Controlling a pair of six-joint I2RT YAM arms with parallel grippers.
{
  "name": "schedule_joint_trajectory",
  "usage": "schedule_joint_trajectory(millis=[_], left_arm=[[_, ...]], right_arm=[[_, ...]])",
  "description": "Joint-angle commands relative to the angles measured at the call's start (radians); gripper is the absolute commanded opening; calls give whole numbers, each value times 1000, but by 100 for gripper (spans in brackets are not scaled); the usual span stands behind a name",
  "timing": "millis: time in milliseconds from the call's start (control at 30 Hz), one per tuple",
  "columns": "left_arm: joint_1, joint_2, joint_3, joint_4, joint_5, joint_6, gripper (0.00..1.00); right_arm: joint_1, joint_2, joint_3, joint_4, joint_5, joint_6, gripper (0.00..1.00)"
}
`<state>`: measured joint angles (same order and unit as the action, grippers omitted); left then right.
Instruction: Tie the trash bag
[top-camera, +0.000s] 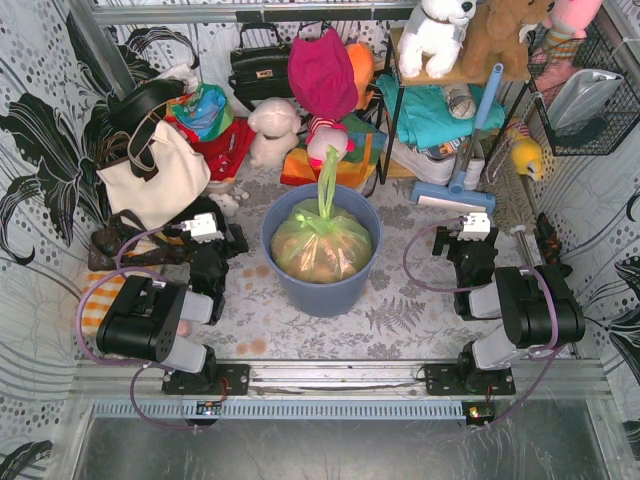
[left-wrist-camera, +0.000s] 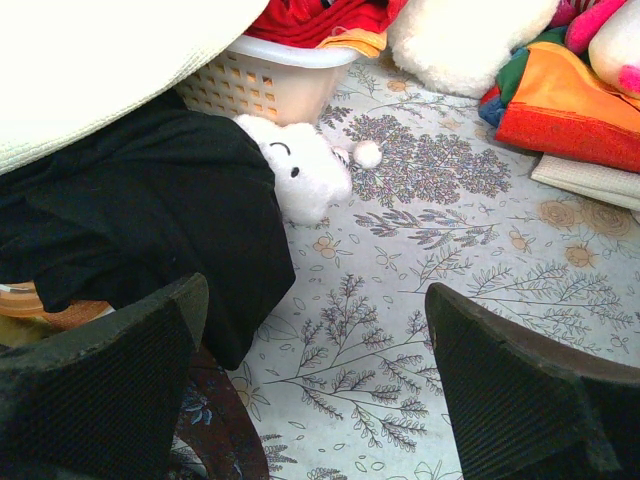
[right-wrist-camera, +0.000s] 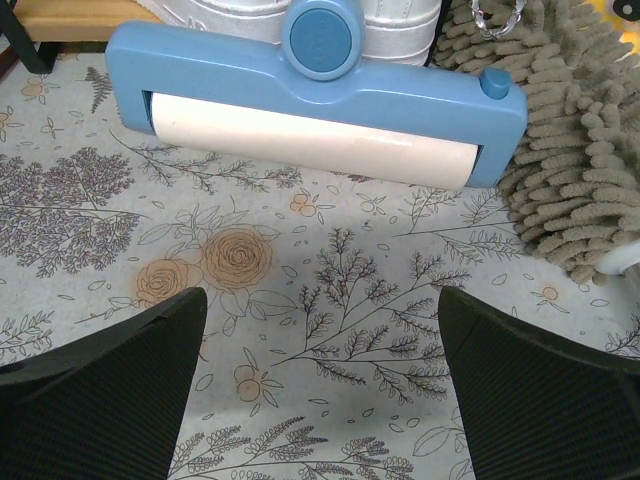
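The lime-green trash bag (top-camera: 322, 243) sits inside the blue-grey round bin (top-camera: 322, 280) at the table's middle, tan scraps showing through. Its top is gathered into a twisted tail (top-camera: 327, 180) that stands upright. My left gripper (top-camera: 210, 222) is open and empty, left of the bin, by the cream tote; in the left wrist view (left-wrist-camera: 315, 350) only floral cloth lies between its fingers. My right gripper (top-camera: 470, 222) is open and empty, right of the bin; the right wrist view (right-wrist-camera: 320, 350) shows bare floral cloth between its fingers. Neither gripper touches the bag.
A cream tote bag (top-camera: 155, 170) with black straps lies at the left, with black fabric (left-wrist-camera: 150, 210) and a small white plush (left-wrist-camera: 305, 170) near my left gripper. A blue lint roller (right-wrist-camera: 315, 95) and a tan mop head (right-wrist-camera: 580, 160) lie ahead of my right gripper. Toys crowd the back.
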<state>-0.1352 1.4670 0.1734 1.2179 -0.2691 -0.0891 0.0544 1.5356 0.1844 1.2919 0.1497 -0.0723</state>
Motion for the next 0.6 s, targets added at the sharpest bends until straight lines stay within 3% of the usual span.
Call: schedule_joint_trajectory(millis=[0,567], left_arm=[[7,0,4,60,0,23,98],[23,1,21,27,22,12,98]], right_arm=[[-7,5,-3,40,0,6,97],[-7,4,-2,35,0,7,97]])
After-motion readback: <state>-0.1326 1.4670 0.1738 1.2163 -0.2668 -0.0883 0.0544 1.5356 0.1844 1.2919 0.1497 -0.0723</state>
